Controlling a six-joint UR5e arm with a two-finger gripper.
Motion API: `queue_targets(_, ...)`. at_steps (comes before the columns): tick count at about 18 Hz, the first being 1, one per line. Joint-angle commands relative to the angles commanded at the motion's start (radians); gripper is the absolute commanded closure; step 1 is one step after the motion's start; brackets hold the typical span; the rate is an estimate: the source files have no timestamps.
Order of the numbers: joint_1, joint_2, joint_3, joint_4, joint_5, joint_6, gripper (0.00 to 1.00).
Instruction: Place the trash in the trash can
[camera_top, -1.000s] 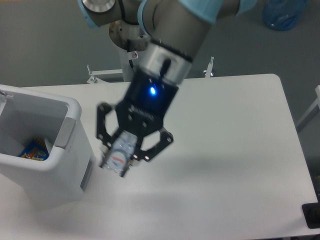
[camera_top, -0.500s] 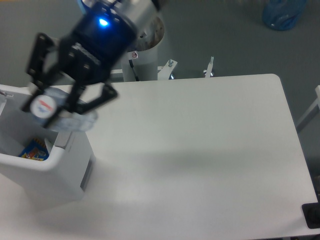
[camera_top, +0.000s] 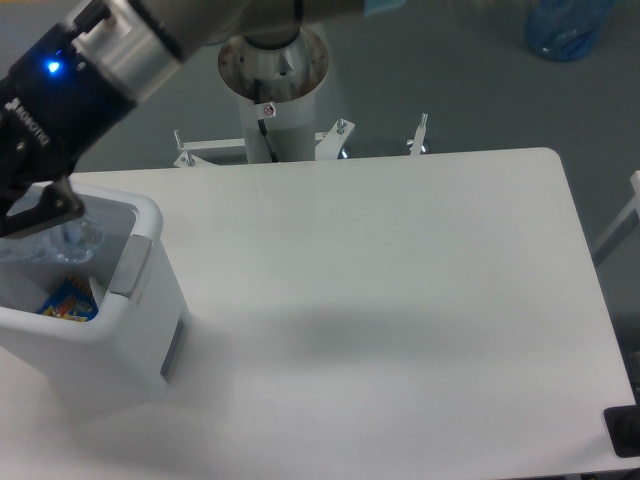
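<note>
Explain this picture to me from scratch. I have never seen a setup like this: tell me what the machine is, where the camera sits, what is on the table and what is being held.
There is one view, from a fixed camera looking down at a white table. The dark and silver shape entering from the upper left is a robot arm; its pale base column stands behind the table. At the arm's end is its two-finger tool, mostly cut off by the picture's left edge. It hangs over the open top of a white trash can standing on the table's left side. Just under the tool you can see a crushed clear plastic bottle, above the can's opening. Whether the tool grips it or has let go cannot be told here. Inside the can lies a small colourful packet. The rest of the table shows nothing else.
</note>
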Motion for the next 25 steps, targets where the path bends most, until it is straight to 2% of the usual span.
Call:
queue_targets(1,0.0,-0.005,0.0,0.0,0.0,0.008,0.61)
queue_targets(2,-0.002,-0.011,-0.002,0.002,-0.002,0.012,0.49)
queue_targets(3,-0.002,-0.012,-0.005,0.002,-0.002,0.02,0.29)
queue_targets(5,-0.002,-0.008,-0.018,0.002,-0.002,0.028,0.0)
queue_targets(10,0.0,0.028,-0.074,0.002,0.0,0.028,0.0)
queue_targets(13,0.024,0.026,-0.097,0.002,0.005,0.028,0.0)
queue_targets(19,0.17,0.021,-0.12,-0.002,0.011,0.029,0.0)
queue_targets(22,0.253,0.018,-0.164,0.0,0.011,0.058,0.0)
queue_targets(25,0.331,0.012,-0.231,0.0,0.012,0.179,0.0)
